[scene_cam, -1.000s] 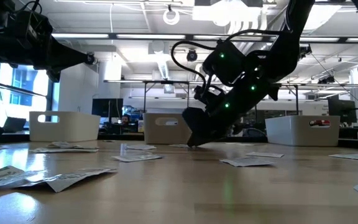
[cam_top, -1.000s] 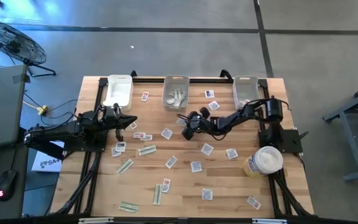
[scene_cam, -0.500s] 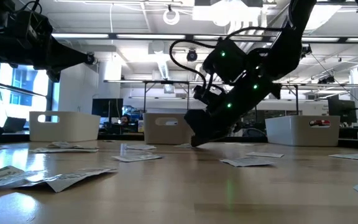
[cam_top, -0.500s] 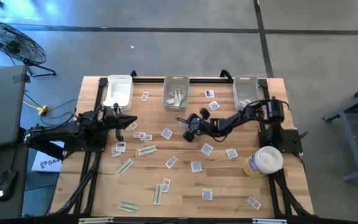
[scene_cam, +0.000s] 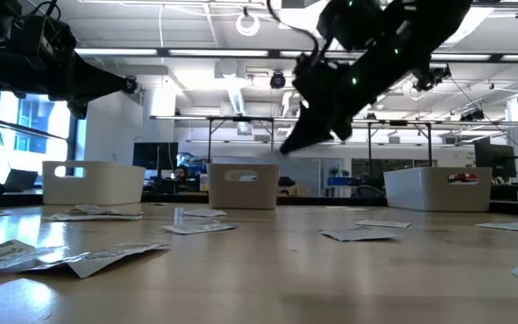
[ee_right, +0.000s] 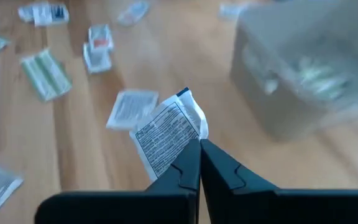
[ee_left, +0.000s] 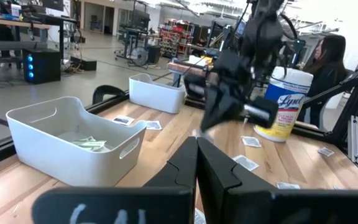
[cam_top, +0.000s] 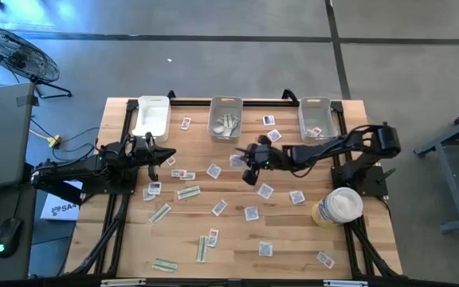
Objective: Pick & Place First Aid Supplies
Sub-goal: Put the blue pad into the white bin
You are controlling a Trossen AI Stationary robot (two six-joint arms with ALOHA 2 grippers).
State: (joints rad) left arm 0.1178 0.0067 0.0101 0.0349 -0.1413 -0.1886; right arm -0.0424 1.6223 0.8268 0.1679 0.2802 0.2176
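Right claw (ee_right: pixel 199 163) pinches a white packet (ee_right: pixel 166 134) near the middle bin (ee_right: pixel 303 68) holding packets.

My wooden table (cam_top: pixel 285 239) has three bins along the far edge: a white one (cam_top: pixel 151 116), a clear middle one (cam_top: pixel 225 118) and another (cam_top: pixel 315 116). Yellow-and-white wipes tub (cam_top: pixel 337 207) stands near my right side. Fan (cam_top: pixel 14 54) sits on the floor.

Your right arm stretches toward table centre, its gripper (cam_top: pixel 249 162) raised and pinched closed on a packet (ee_right: pixel 166 134). Your left gripper (cam_top: pixel 168 155) waits closed at the left.
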